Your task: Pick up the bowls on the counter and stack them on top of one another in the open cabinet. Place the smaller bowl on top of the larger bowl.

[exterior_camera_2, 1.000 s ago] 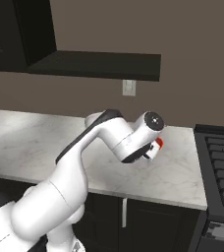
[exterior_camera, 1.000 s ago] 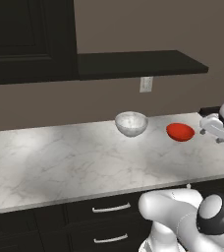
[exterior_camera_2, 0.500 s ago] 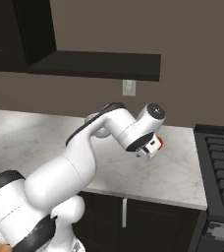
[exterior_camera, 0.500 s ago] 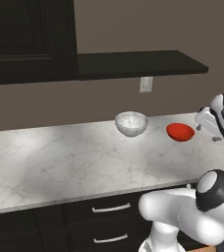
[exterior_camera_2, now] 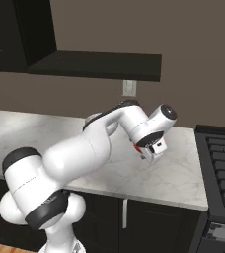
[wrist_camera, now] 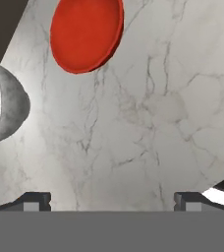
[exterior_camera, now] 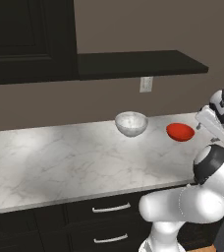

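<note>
Gripper (wrist_camera: 112, 201) spread wide and empty above counter (exterior_camera: 60, 162), near red bowl (exterior_camera: 180, 131) beside white bowl (exterior_camera: 131, 123); red bowl could be knocked away if descent is misaligned.

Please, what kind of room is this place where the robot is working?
It looks like a simulated home kitchen. A long white marble counter runs over black drawers with silver handles, a stove stands at its end, and a black shelf hangs on the wall above two bowls.
</note>
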{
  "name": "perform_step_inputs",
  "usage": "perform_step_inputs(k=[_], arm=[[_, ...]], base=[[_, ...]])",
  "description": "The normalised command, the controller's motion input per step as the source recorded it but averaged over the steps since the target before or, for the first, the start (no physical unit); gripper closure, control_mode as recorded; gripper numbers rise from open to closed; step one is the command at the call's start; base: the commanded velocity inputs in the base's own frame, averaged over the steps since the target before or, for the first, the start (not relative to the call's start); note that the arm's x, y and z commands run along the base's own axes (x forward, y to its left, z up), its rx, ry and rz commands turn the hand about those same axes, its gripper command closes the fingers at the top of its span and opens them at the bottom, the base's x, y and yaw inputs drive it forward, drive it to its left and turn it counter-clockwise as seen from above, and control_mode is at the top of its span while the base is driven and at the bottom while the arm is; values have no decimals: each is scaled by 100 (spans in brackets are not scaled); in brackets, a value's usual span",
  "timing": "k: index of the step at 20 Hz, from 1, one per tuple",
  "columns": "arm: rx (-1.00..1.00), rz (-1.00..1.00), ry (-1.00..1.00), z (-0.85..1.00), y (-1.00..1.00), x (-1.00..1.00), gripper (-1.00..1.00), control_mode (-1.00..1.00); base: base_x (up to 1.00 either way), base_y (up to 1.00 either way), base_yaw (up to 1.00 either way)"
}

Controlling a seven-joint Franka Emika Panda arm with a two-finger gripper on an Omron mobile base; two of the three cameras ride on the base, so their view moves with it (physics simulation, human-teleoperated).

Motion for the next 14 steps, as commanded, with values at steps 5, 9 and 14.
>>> perform_step_inputs(k=[5,9,14], arm=[[4,-10,0,-14,-8,35,-100,-100],[3,-5,0,-26,-3,28,-100,-100],[2,0,0,-41,0,17,-100,-100]], base=[[0,0,0],[0,0,0],[0,0,0]])
